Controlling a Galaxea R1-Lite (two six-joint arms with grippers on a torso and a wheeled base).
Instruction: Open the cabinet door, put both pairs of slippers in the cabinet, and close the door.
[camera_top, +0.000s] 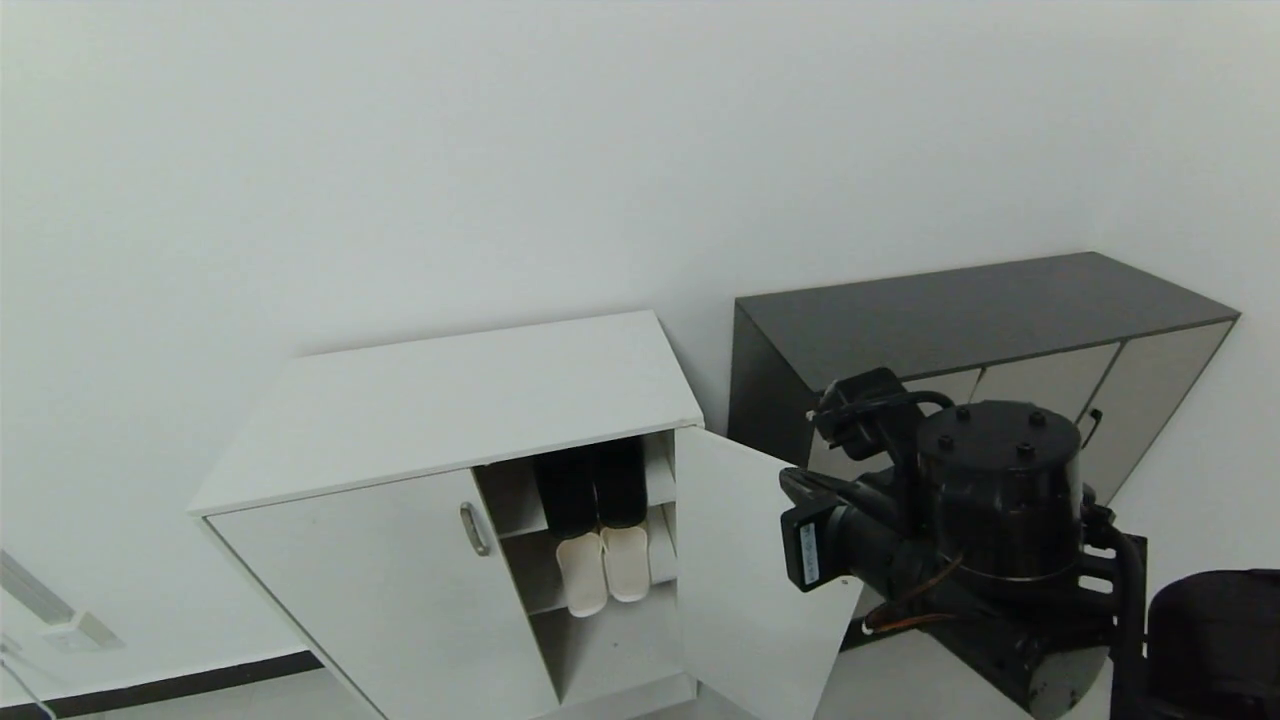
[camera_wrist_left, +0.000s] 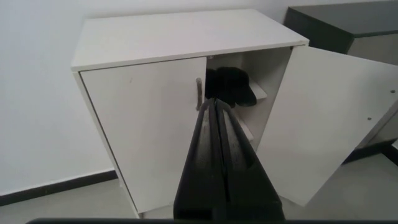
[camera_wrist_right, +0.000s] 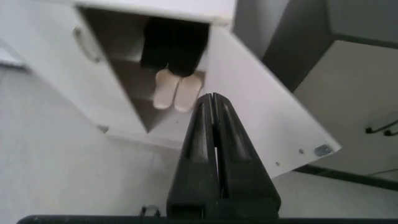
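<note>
As slippers (camera_top: 605, 570) are sitting inside cabinet (camera_top: 450, 400), open door (camera_top: 750, 570) is looking light, stiff; pushing at free edge should swing it; left gripper (camera_wrist_left: 213, 106), right gripper (camera_wrist_right: 213, 99) closed.

Left gripper (camera_wrist_left: 213, 104): fingers pressed flat together, nothing between them, aimed forward. Right gripper (camera_wrist_right: 213, 98): fingers likewise pressed together, nothing held, tilted downward. Right arm (camera_top: 1000, 490): raised on the right side, bent at the joint, black cylindrical housing uppermost.
</note>
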